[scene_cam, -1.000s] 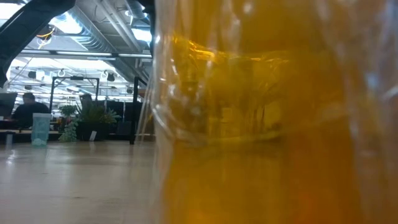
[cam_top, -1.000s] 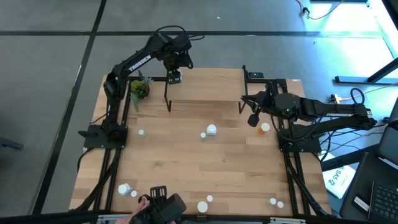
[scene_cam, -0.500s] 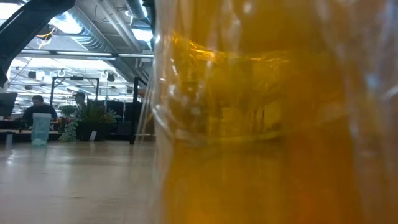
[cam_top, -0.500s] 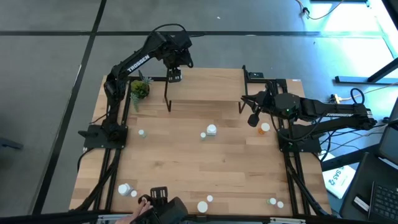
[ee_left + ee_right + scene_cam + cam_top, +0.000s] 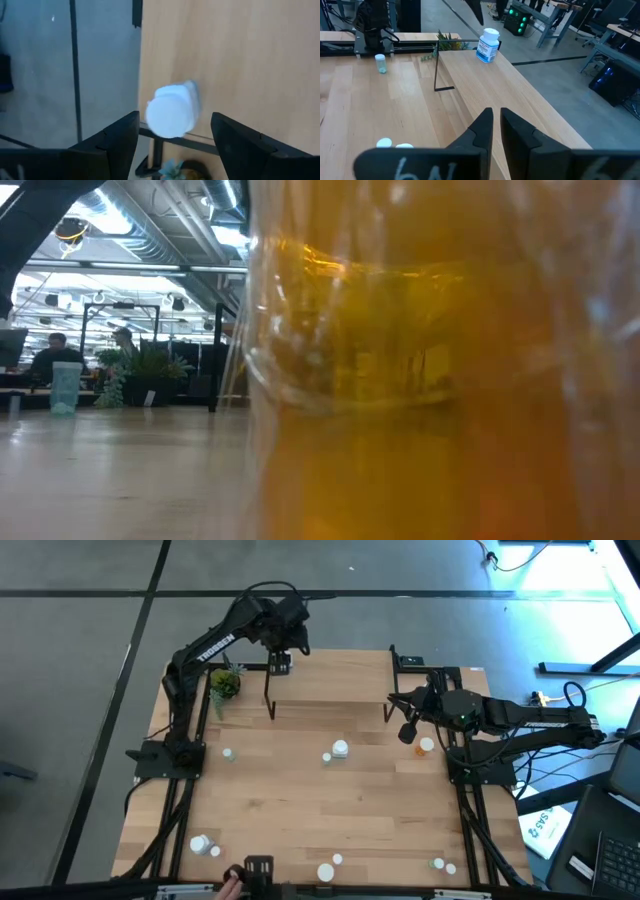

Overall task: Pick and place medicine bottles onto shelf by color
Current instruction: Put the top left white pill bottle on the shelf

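From above, your left gripper [image 5: 281,662] hangs over the far left corner of the shelf [image 5: 330,688], while the right gripper [image 5: 407,728] waits at the shelf's right end.

In the left wrist view, the white bottle [image 5: 171,110] stands on the shelf between the spread fingers [image 5: 113,138], with a gap on each side (not gripped).

The right wrist view shows that same bottle [image 5: 488,45] upright at the corner, and the right jaws nearly closed on nothing.

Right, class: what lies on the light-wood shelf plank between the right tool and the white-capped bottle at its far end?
Nothing: the right wrist view shows the light-wood shelf plank bare from the shut right tool to the white-capped, blue-labelled bottle.
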Robot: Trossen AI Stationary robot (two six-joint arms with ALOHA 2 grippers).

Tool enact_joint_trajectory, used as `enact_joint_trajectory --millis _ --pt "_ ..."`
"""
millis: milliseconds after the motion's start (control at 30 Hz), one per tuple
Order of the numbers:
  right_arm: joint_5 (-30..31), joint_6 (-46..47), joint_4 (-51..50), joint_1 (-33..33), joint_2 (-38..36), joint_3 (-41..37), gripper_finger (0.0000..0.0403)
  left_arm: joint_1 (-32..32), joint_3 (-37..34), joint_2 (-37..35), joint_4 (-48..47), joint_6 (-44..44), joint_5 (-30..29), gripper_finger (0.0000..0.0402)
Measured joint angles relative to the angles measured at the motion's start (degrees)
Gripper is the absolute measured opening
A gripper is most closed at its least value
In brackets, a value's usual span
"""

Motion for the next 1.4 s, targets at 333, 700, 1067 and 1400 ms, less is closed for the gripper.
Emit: enact_joint_trajectory --millis 333,700,1067,1400 --pt "0.0 0.0 0.0 0.0 0.0 0.0 0.0039 -6.4 -1.7 -0.1 -4.2 -7.0 2.0 0.02" --pt "0.0 -0.1 0.0 0.0 0.0 0.0 0.0039 -4.2 -9.6 0.0 -3.3 -10.6 4.6 0.0105" --pt "0.0 -0.1 0.0 0.0 0.0 0.0 0.0039 -0.2 -14.0 0.0 0.7 -8.7 4.0 0.0042" --pt "0.0 -0.1 0.0 0.0 0.0 0.0 0.0039 1.8 -16.7 0.0 3.8 -7.0 2.9 0.0002"
